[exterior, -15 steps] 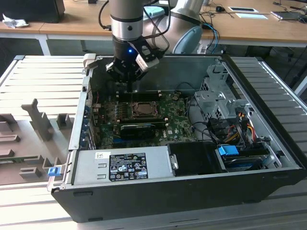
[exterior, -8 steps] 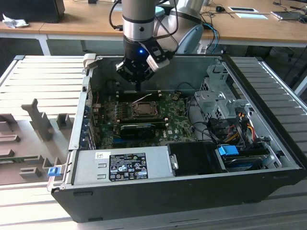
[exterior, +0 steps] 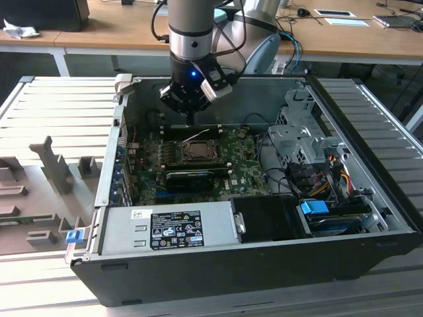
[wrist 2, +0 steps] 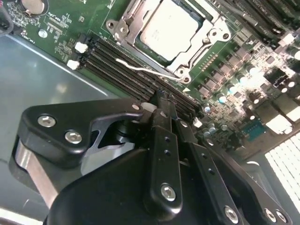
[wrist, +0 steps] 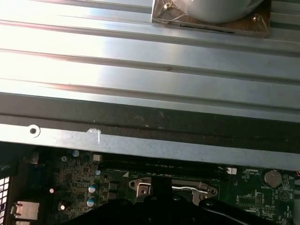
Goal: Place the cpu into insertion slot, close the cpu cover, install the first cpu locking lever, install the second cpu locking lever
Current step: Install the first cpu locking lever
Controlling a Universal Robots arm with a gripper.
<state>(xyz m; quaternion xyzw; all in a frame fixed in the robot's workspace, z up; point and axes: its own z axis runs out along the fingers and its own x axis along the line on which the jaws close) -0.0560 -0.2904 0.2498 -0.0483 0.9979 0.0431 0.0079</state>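
Note:
The cpu (wrist 2: 169, 27) lies flat in the insertion slot (wrist 2: 183, 71), its pale metal top showing through the window of the cpu cover (wrist 2: 191, 50), which lies down around it. A thin pale lever (wrist 2: 140, 68) runs along the socket's side nearest my gripper. My gripper (wrist 2: 161, 97) hangs just off that side, above the memory slots (wrist 2: 117, 61), its black fingers pressed together with nothing between them. In the exterior view my gripper (exterior: 192, 120) hovers a little behind the socket (exterior: 198, 151) on the green board (exterior: 244, 165).
The board lies inside an open computer case (exterior: 370, 198). Black memory slots sit just in front of the socket. The power supply (exterior: 165, 228) fills the case's near side; a drive cage (exterior: 301, 129) and coloured cables (exterior: 324, 175) crowd the exterior view's right.

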